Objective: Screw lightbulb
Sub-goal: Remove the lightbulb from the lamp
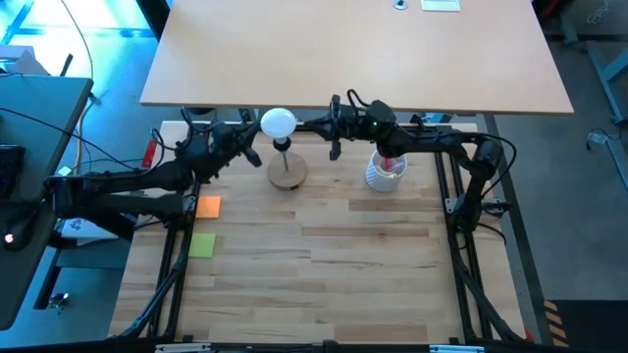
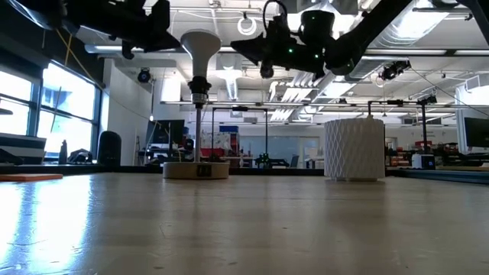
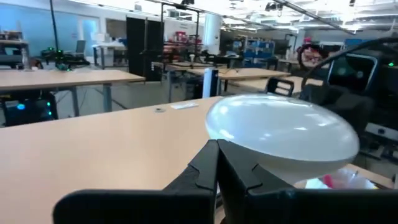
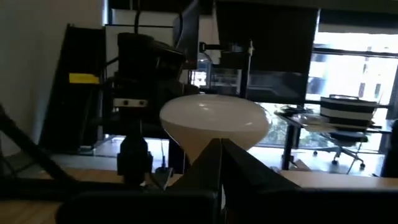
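The white lightbulb (image 1: 279, 123) stands globe-up with its neck in the black socket (image 2: 199, 84) on top of the post of the round wooden base (image 1: 287, 175). It also shows in the low view (image 2: 200, 44) and in both wrist views (image 3: 283, 134) (image 4: 214, 121). My left gripper (image 1: 251, 149) is shut and hangs just left of the bulb at globe height, its tips against it (image 2: 157, 30). My right gripper (image 1: 336, 132) is shut and hangs just right of the bulb, clear of it (image 2: 266, 53).
A white perforated cup (image 1: 386, 172) with pink items stands right of the base, under the right arm. An orange note (image 1: 208, 206) and a green note (image 1: 202, 245) lie at the table's left. A pale tabletop (image 1: 353, 49) lies beyond the far edge.
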### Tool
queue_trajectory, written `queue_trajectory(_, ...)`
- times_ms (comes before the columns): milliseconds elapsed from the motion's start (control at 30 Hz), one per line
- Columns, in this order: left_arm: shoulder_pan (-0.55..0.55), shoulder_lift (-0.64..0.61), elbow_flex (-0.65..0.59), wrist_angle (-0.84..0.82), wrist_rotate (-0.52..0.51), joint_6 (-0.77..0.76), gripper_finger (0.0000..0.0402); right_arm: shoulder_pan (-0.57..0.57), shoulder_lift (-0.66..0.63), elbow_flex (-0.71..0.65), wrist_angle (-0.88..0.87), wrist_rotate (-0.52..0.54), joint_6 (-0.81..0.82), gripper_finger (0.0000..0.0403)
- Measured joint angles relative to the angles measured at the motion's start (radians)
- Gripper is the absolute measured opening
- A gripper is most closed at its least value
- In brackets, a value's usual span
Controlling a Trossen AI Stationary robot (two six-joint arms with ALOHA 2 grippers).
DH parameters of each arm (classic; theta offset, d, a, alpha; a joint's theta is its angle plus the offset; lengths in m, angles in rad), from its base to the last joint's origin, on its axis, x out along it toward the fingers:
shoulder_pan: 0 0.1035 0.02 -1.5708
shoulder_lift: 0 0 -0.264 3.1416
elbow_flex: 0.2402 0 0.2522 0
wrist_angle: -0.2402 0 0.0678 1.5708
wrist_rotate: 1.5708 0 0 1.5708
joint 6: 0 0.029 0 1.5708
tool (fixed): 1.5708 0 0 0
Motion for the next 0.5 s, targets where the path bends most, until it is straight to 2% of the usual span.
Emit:
queue_trajectory(100,0.032,0.016,0.000,0.002,0.065,0.000,0.0000,0.038,0.000,0.024,-0.037,0.127,0.001,0.0000)
queue_trajectory(233,0.045,0.043,0.000,0.020,0.105,-0.006,0.0000,0.071,-0.002,0.067,-0.140,0.210,-0.120,0.0000)
queue_trajectory(300,0.037,0.051,0.000,0.032,0.107,-0.007,0.0000,0.076,-0.003,0.076,-0.155,0.232,-0.133,0.0000)
queue_trajectory(500,-0.027,0.044,0.000,0.037,0.168,-0.003,0.0000,0.071,-0.003,0.079,-0.173,0.424,-0.090,0.0000)
